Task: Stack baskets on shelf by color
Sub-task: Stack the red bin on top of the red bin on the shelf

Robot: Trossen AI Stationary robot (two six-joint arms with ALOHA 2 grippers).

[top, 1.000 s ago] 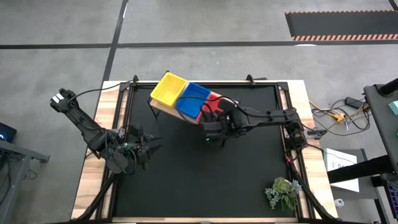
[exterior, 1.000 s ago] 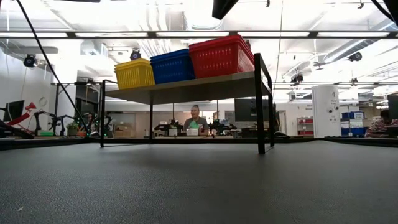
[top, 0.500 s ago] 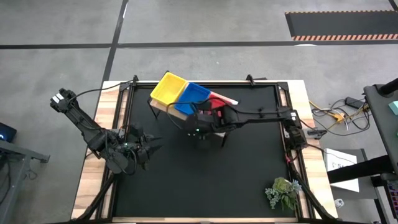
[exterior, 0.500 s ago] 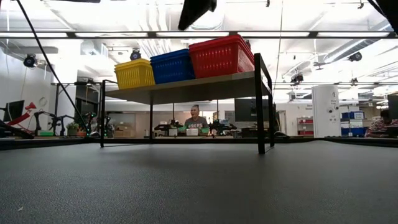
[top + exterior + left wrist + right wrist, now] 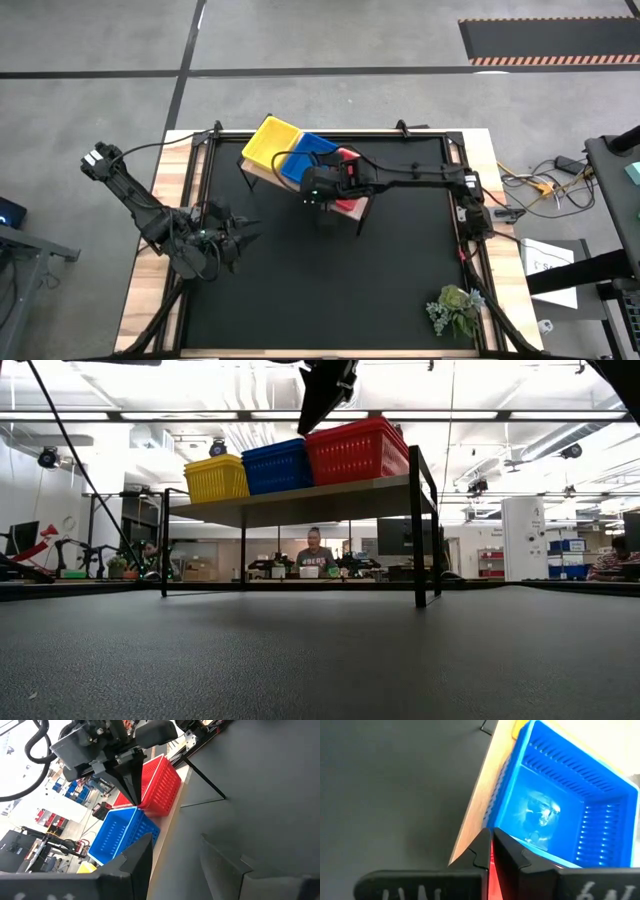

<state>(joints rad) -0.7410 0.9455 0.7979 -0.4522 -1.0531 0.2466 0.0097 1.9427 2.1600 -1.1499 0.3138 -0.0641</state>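
Item: 3 basket stacks on your wooden shelf, in a row: yellow, blue, red. Your right gripper is clenched on the red stack's rim, right beside the blue stack. Your left gripper waits released, well apart over the black table. A plant sits at the table's corner; a person sits in the room behind.

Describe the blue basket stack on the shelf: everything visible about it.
The blue basket stack is rectangular plastic with slotted mesh walls and an open, empty top. It sits upright mid-shelf on the light wooden shelf, between the yellow baskets and red baskets. The shut right gripper grips the red stack's rim right beside the blue.
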